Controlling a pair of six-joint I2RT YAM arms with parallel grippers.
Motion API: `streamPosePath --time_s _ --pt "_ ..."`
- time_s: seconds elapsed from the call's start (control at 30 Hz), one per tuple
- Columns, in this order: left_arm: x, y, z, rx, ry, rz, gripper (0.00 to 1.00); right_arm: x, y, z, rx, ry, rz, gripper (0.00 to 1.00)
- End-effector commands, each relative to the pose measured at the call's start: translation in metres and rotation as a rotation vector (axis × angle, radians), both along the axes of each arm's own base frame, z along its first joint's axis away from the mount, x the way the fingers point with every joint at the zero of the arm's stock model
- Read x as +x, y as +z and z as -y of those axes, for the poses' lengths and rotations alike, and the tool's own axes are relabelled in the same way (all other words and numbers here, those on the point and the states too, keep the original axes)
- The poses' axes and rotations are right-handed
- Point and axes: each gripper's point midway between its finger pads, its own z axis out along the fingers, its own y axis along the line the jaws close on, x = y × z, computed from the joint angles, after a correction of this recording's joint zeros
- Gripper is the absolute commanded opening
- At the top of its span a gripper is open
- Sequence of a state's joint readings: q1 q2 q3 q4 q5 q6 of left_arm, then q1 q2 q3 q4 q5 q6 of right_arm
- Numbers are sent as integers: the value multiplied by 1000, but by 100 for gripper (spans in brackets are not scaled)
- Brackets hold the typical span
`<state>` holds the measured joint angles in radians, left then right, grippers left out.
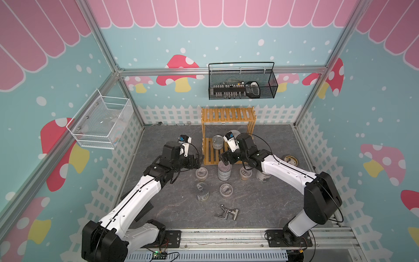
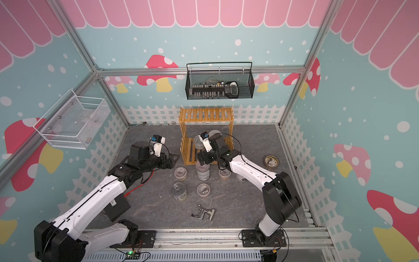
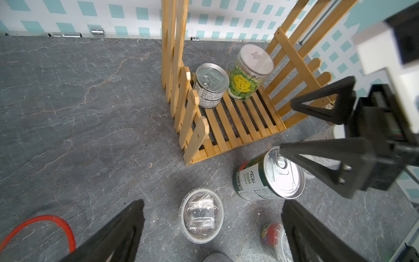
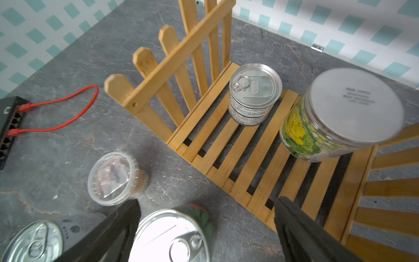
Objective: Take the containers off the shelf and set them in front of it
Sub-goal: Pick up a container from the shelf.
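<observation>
While both hands hang low over the grey counter point(image 1: 267, 204), two containers stand on the lower tier of the shelf point(image 1: 227, 115). One is a tin can point(image 3: 209, 87) near the left side slats. Just beside it, toward the back right, is a white-lidded jar point(image 3: 251, 72) with a green-and-yellow label. Both are upright. Six more containers stand on the counter in front of the shelf. A second tin can point(image 1: 224, 172) is just before the middle of the front edge, flanked by a left cup point(image 1: 201, 173) and a right cup point(image 1: 245, 173). A second jar point(image 1: 261, 175) is partly hidden under the right forearm. Nearer the robot, a third tin can point(image 1: 202, 192) and a third cup point(image 1: 226, 190) sit side by side. Right hand point(image 4: 207, 202): fingers wide apart, nothing between them, poised above the second tin can; contact with its lid cannot be judged. Left hand point(image 3: 213, 204): fingers wide apart, empty, above the left cup, beside the shelf's front left corner. A tape roll point(image 1: 291, 160) lies well apart to the right, and a metal fitting point(image 1: 226, 213) lies near the front.
</observation>
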<state>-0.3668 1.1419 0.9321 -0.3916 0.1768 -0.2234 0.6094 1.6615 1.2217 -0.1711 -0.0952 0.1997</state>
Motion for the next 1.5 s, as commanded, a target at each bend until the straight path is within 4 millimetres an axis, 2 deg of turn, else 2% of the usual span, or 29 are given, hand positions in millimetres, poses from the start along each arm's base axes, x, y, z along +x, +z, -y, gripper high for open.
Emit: streamPosePath --time_s 0.0,0.23,0.27,0.3,0.67,0.9,1.27,1.47 --pt "0 14 -1 -11 -7 28 98 28 11 -6 20 -53 54 97" --pt "-2 12 1 -15 -17 21 98 60 -21 -15 19 -93 15 97" --pt "-2 11 0 -13 -16 19 98 62 -20 -18 29 -90 17 97" --pt "-2 11 0 -13 -15 18 98 65 -34 -20 18 -92 -4 97" --pt "-9 4 -1 -16 -20 6 98 101 -67 -31 2 -162 -27 97" --pt "-11 4 -1 -19 -24 6 98 123 -77 -38 -1 -206 -33 97" --pt "-11 -1 1 -19 -32 -5 98 149 -84 -35 -7 -296 -30 98" --pt "-10 -4 2 -20 -38 -14 98 160 -88 -40 -14 -301 -29 98"
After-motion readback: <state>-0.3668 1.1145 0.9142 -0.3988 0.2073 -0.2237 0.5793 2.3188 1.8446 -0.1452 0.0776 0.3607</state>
